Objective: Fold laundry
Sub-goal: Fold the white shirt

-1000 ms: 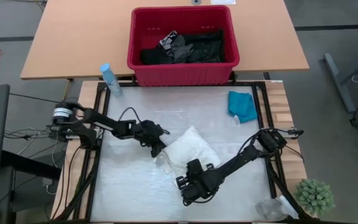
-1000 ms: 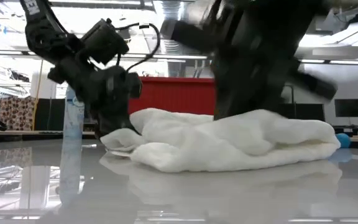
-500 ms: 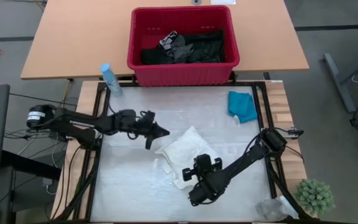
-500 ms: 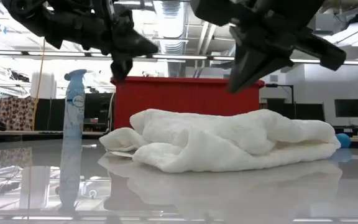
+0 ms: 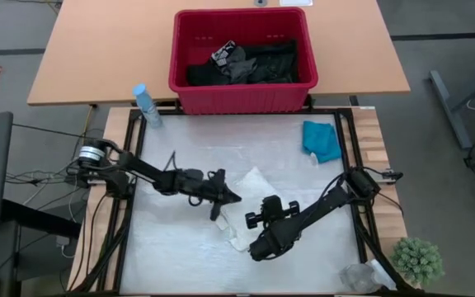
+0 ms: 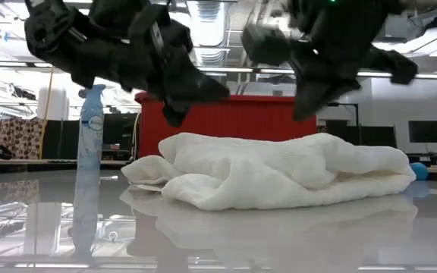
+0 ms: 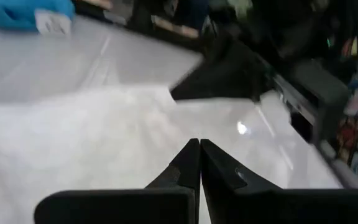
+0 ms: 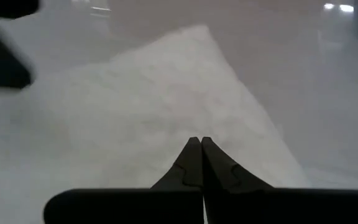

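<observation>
Red basket [image 5: 242,82], blue bottle [image 5: 146,106], teal garment [image 5: 322,140] ring white garment [image 5: 250,188].

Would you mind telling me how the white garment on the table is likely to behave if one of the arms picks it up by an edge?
The white garment lies in soft, rumpled folds, so it will probably droop rather than hold its shape. It looks puffy and thin-edged, so likely light. On the glossy table that mirrors it, it may slide if pushed.
</observation>
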Tool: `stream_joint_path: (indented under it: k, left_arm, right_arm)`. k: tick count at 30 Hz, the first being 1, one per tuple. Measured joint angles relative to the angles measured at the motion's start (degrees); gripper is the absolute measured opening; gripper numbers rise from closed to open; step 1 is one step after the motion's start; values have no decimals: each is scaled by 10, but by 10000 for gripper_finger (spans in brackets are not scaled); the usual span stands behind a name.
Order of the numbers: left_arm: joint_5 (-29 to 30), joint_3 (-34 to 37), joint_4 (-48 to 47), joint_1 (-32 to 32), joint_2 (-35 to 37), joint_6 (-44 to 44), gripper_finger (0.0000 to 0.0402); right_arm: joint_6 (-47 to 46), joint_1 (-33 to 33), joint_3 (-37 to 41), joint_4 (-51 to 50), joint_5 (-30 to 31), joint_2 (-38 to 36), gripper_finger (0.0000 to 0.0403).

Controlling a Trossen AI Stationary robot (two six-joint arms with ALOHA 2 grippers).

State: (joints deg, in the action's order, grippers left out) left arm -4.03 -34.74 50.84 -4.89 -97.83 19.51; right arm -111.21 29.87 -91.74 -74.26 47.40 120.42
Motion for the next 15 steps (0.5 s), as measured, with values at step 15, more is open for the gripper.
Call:
stream_joint_path:
  k: [15]
  left_arm:
    - [-2, -45, -112, 15, -121, -39, 0]
  right_arm:
    - [15, -4, 146, 197, -44, -2, 16]
